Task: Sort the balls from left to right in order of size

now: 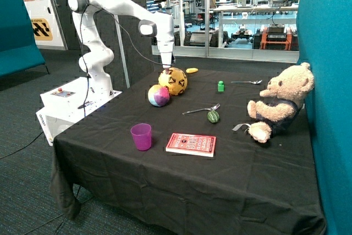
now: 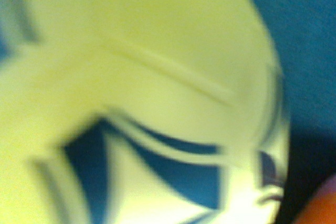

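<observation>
A yellow soccer ball (image 1: 174, 81) with dark panels sits at the back of the black table (image 1: 236, 180). A smaller multicoloured ball (image 1: 158, 96) touches it on the near side. A small green ball (image 1: 213, 116) lies in the middle of the table by a fork (image 1: 201, 109). My gripper (image 1: 166, 67) is right at the top of the yellow ball, on its far edge. In the wrist view the yellow ball (image 2: 147, 98) fills almost the whole picture, and a bit of the multicoloured ball (image 2: 320, 208) shows in one corner.
A purple cup (image 1: 141, 136) and a red book (image 1: 191, 144) lie near the front edge. A teddy bear (image 1: 280, 103) sits against the teal wall. A green block (image 1: 221, 86), a spoon (image 1: 246, 82) and a small yellow object (image 1: 192, 70) lie at the back.
</observation>
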Motion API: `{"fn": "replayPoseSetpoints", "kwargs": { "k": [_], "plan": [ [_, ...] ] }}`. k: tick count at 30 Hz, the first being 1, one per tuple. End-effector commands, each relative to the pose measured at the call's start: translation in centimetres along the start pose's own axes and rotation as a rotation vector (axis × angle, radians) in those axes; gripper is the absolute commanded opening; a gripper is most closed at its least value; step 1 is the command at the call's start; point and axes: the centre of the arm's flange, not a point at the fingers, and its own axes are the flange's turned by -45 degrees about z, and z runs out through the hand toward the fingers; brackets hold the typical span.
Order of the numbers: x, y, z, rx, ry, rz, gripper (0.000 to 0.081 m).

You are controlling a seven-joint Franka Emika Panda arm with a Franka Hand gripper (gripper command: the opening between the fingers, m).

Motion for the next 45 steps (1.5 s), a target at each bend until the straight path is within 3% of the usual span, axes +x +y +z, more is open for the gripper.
{"fn": "replayPoseSetpoints", "kwargs": {
  "k": [1,16,21,23,26,36,37,38,39,45],
  "plan": [
    [1.6,-4.3,-1.4,-0.0001,0.0027,-0.147,0.062],
    [4.0,-10.4,-2.3,-0.0004,0.0027,-0.361,0.0658],
    [4.7,-12.0,-2.6,-0.0005,0.0027,-0.446,0.0549],
    [4.9,-12.4,-2.6,-0.0005,0.0027,-0.467,0.0658],
    [5.0,-12.8,-2.6,-0.0005,0.0027,-0.487,0.0681],
    [3.9,-14.9,-1.7,-0.0006,0.0027,-0.556,0.0417],
    [3.7,-15.1,-1.6,-0.0007,0.0027,-0.569,0.0613],
    [3.6,-15.3,-1.5,-0.0007,0.0027,-0.576,0.071],
    [3.5,-15.5,-1.5,-0.0007,0.0027,-0.581,0.0759],
    [3.2,-16.3,-1.1,-0.0007,0.0027,-0.605,0.0807]
  ]
}}
